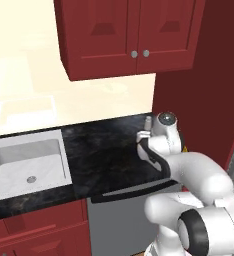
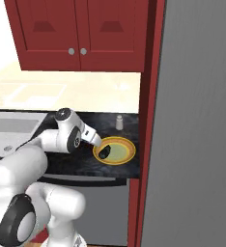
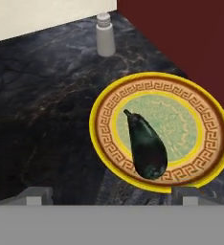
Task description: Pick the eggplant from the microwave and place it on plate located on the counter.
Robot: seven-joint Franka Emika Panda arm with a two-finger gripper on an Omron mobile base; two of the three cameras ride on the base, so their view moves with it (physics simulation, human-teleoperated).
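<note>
The eggplant (image 3: 146,146), dark and glossy, lies on the plate (image 3: 210,139), stem end toward the plate's pale green centre and its fat end over the patterned rim. The yellow-rimmed plate (image 2: 127,153) rests on the black counter (image 3: 47,95) close to the dark red side wall. My gripper (image 3: 114,197) hovers just above and in front of the plate, open, with its fingertips (image 3: 37,195) spread wide and nothing between them. From the right base view the gripper (image 2: 98,143) hangs over the plate's left edge, above the eggplant (image 2: 104,153). The microwave is out of view.
A grey shaker (image 3: 105,40) stands on the counter behind the plate, near the back wall. The dark red cabinet side (image 3: 181,38) rises right beside the plate, with the grey fridge (image 2: 197,120) beyond it. The sink (image 1: 26,165) lies far to the left. Upper cabinets (image 1: 129,35) hang overhead.
</note>
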